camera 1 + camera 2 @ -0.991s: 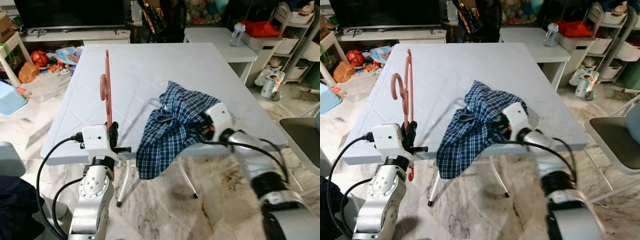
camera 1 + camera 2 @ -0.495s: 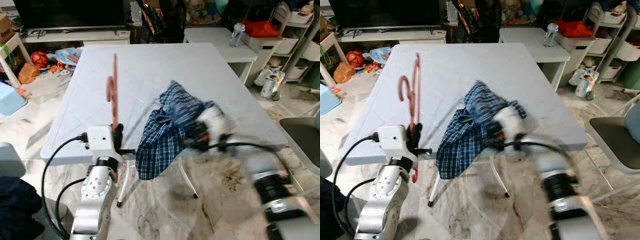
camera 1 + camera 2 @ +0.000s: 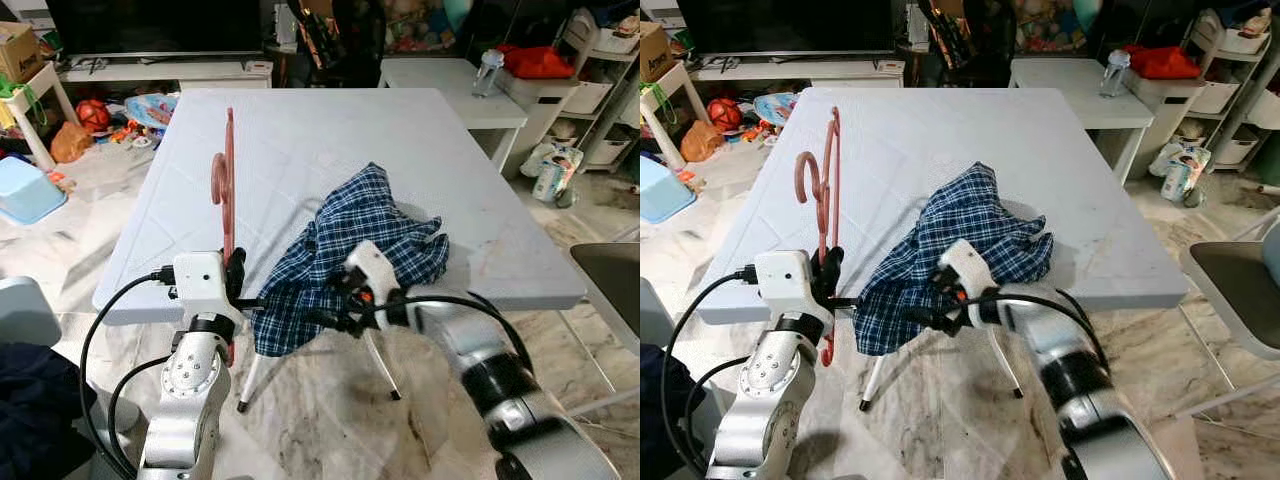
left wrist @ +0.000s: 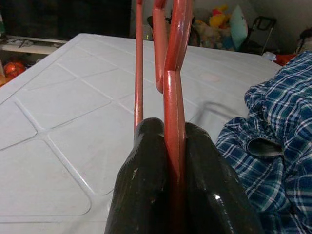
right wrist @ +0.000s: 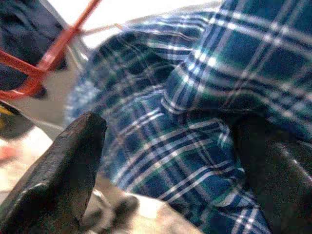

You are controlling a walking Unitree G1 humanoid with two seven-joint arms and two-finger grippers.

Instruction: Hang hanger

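Left wrist view: left gripper (image 4: 178, 161) fingers clamp red hanger (image 3: 229, 180) upright at desk (image 3: 300, 130) edge; right gripper (image 3: 335, 318) fingers spread at plaid shirt (image 3: 365, 235) hem; grab collar, feed hanger in slowly.

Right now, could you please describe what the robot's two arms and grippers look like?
Both arms are silver, jointed metal with looping black cables. The left gripper sits on a white boxy wrist unit, with long black fingers. The right gripper has a white wrist housing with orange-red accents and black fingers.
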